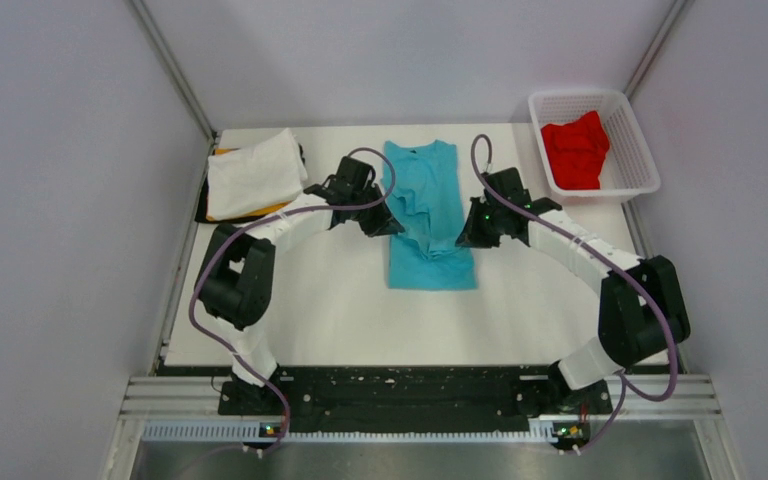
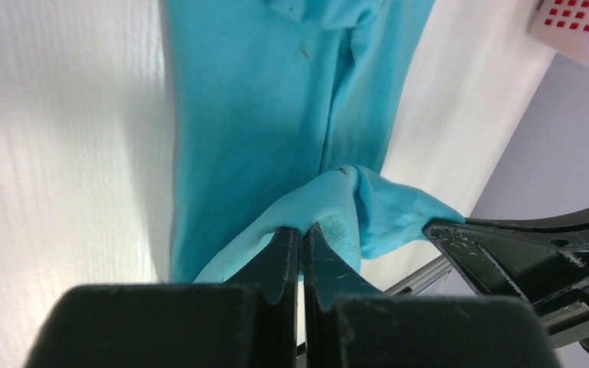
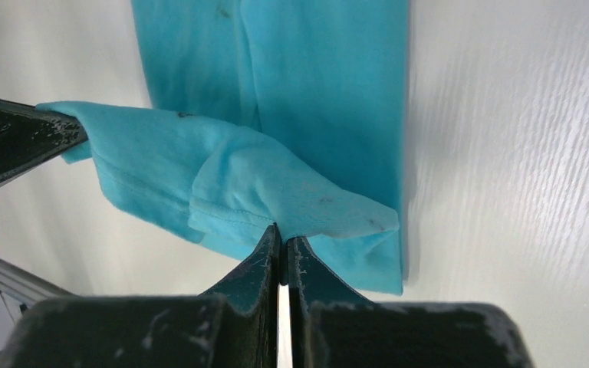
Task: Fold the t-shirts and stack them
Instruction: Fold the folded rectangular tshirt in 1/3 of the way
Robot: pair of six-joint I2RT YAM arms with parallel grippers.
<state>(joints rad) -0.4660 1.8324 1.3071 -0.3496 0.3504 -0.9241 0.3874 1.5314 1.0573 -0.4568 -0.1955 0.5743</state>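
The turquoise-blue t-shirt (image 1: 428, 215) lies lengthwise in the middle of the table, its near hem lifted and carried back over its body. My left gripper (image 1: 384, 224) is shut on the hem's left corner (image 2: 318, 207). My right gripper (image 1: 466, 234) is shut on the hem's right corner (image 3: 307, 201). A white t-shirt (image 1: 253, 172) lies folded on top of a yellow-orange one (image 1: 272, 210) and a black one (image 1: 203, 208) at the back left. The red t-shirt (image 1: 574, 148) lies crumpled in the basket.
The white plastic mesh basket (image 1: 638, 150) stands at the back right corner; its edge shows in the left wrist view (image 2: 583, 23). Grey walls close the table on three sides. A black rail (image 1: 400, 390) runs along the near edge.
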